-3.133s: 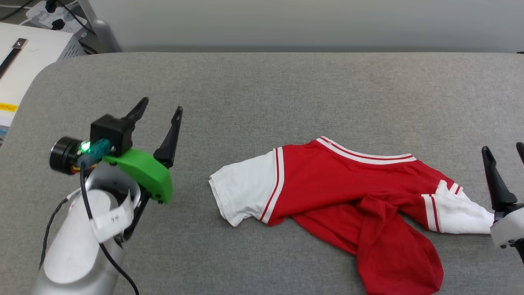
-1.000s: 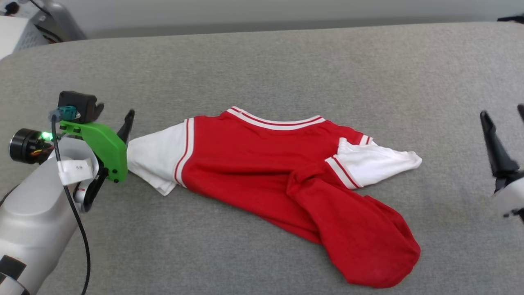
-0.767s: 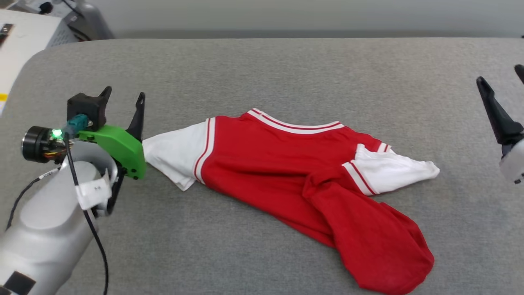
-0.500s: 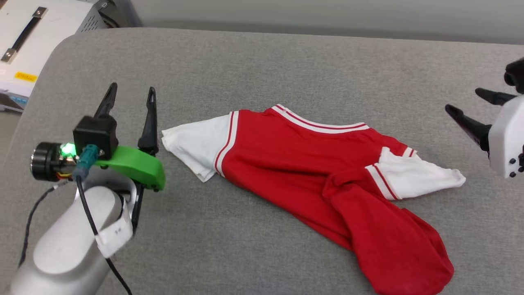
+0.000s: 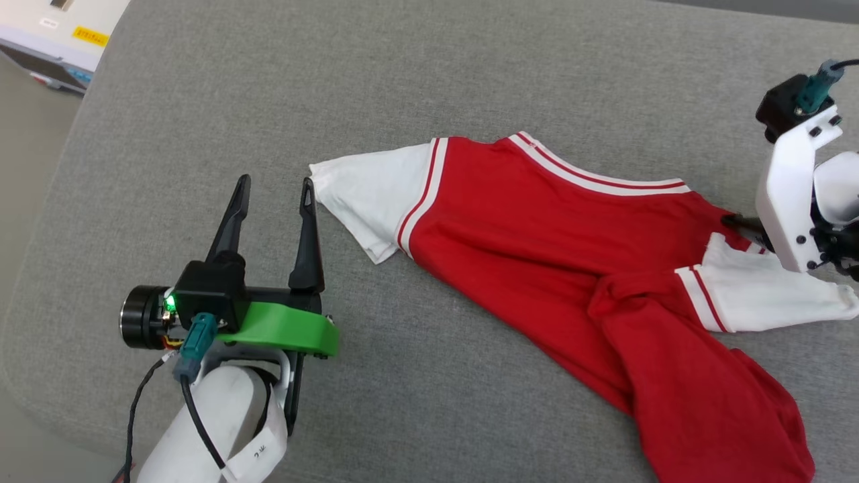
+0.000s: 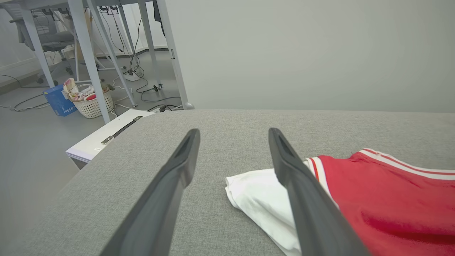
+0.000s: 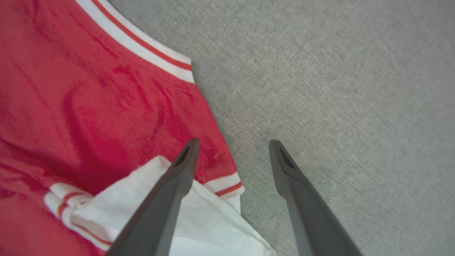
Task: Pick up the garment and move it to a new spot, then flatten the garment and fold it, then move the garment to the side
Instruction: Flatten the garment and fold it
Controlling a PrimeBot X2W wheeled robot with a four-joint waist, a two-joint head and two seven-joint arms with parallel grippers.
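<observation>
The garment (image 5: 550,235), a red T-shirt with white sleeves, lies crumpled on the grey padded table (image 5: 470,67), its lower part twisted toward the near right. My left gripper (image 5: 275,182) is open, level and well above the table, just left of the white left sleeve (image 5: 366,194). In the left wrist view the left gripper (image 6: 234,131) has bare table between its fingers and the sleeve (image 6: 256,199) behind the right finger. My right gripper (image 7: 234,143) points down, open, straddling the edge of the right shoulder seam (image 7: 227,185). Its white wrist mount (image 5: 792,194) hides most of it in the head view.
The table's rounded left edge (image 5: 47,221) drops to the floor. A white equipment case (image 5: 60,33) stands past the far left corner. The left wrist view shows that case (image 6: 106,138), a laundry basket (image 6: 89,103), a blue box (image 6: 58,101), desk legs and cables on the floor.
The head camera has tilted down and shifted. My left gripper has come a little lower and drawn back toward the near side, still beside the left sleeve. My right gripper has swung in and turned down over the right shoulder.
</observation>
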